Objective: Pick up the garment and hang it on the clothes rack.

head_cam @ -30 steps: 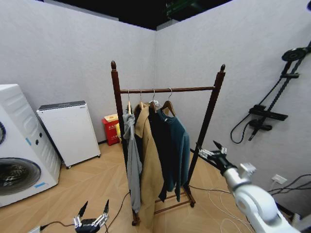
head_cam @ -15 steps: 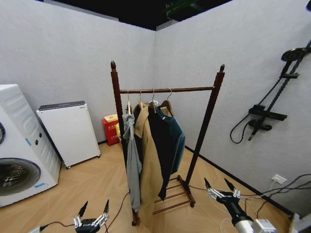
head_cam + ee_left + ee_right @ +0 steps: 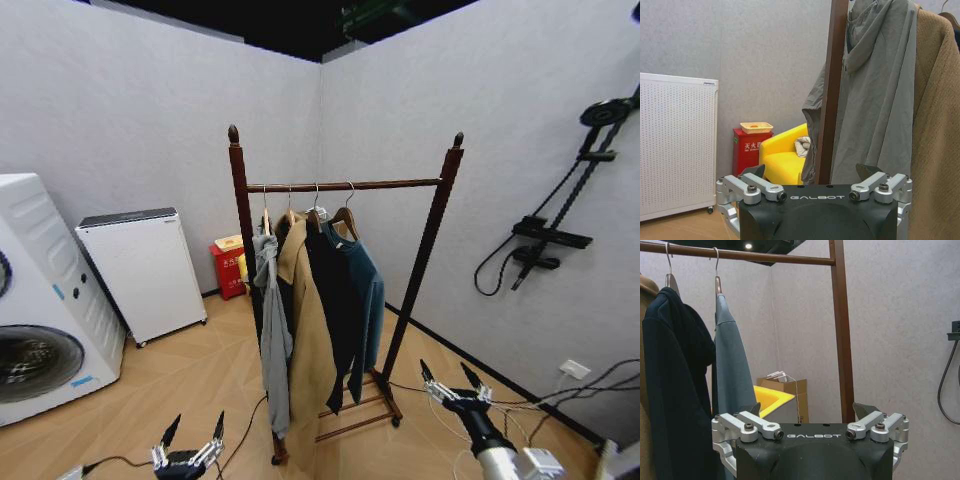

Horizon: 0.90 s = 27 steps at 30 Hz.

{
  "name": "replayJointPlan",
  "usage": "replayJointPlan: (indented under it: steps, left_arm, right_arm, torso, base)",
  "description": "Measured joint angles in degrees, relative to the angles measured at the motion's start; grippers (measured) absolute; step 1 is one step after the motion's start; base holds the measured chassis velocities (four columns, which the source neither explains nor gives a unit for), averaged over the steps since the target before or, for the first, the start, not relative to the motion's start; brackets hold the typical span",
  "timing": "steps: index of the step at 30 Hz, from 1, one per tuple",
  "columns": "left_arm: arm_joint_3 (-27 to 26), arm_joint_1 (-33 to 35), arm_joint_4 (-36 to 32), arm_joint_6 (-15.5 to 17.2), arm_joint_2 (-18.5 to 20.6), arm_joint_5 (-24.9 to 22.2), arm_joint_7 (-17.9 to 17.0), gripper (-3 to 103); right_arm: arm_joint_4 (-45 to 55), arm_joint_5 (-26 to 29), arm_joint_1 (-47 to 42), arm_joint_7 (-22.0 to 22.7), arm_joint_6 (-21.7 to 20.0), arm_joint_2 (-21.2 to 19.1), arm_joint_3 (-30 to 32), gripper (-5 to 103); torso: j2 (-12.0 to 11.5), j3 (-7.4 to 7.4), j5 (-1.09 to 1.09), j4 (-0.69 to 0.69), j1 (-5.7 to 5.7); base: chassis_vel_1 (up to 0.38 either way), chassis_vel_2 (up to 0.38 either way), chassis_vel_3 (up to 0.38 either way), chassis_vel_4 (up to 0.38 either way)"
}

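Teal-blue soft fabric, the garment (image 3: 366, 290) hangs straight down on its wooden hanger from the bar of the tall dark reddish-brown wooden clothes rack (image 3: 440, 210), long axis vertical, last in the row beside a dark coat (image 3: 335, 300), a long tan coat (image 3: 305, 330) and a grey hooded jacket (image 3: 270, 330). I read "GALBOT" on both black wrist housings. My right gripper (image 3: 450, 378) sits low, apart from the rack, empty, fingers spread. My left gripper (image 3: 192, 430) rests low, prongs likewise apart.
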Motion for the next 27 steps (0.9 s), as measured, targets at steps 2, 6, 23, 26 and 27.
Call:
replayJointPlan:
  steps: [2,6,23,26,27]
  left_arm:
    - [0.00,0.00,0.00,0.00,0.00,0.00,0.00,100]
    - [0.00,0.00,0.00,0.00,0.00,0.00,0.00,100]
    - [0.00,0.00,0.00,0.00,0.00,0.00,0.00,100]
    - [0.00,0.00,0.00,0.00,0.00,0.00,0.00,100]
    - [0.00,0.00,0.00,0.00,0.00,0.00,0.00,100]
  right_arm:
    - [-0.32,0.06,0.32,0.00,0.38,0.00,0.02,100]
    - [-0.52,0.16,0.76,0.01,0.51,0.02,0.05,100]
    - [-1.13,0.56,1.28,0.10,1.29,0.18,-0.02,100]
    - [-1.13,0.57,1.31,0.10,1.42,0.18,-0.03,100]
    - [-1.14,0.59,1.31,0.10,1.51,0.14,-0.01,100]
  torso:
    - [-0.10,-0.04,0.00,0.00,-0.03]
    - [-1.47,-0.74,0.00,0.00,-0.57]
    - [-9.12,-4.70,0.00,0.00,-4.33]
    - [-9.85,-5.07,0.00,0.00,-4.70]
    - [-10.01,-5.15,0.00,0.00,-4.79]
  base:
    - [0.000,0.000,0.000,0.000]
    - [0.000,0.000,0.000,0.000]
    - [0.000,0.000,0.000,0.000]
    - [0.000,0.000,0.000,0.000]
    - [0.000,0.000,0.000,0.000]
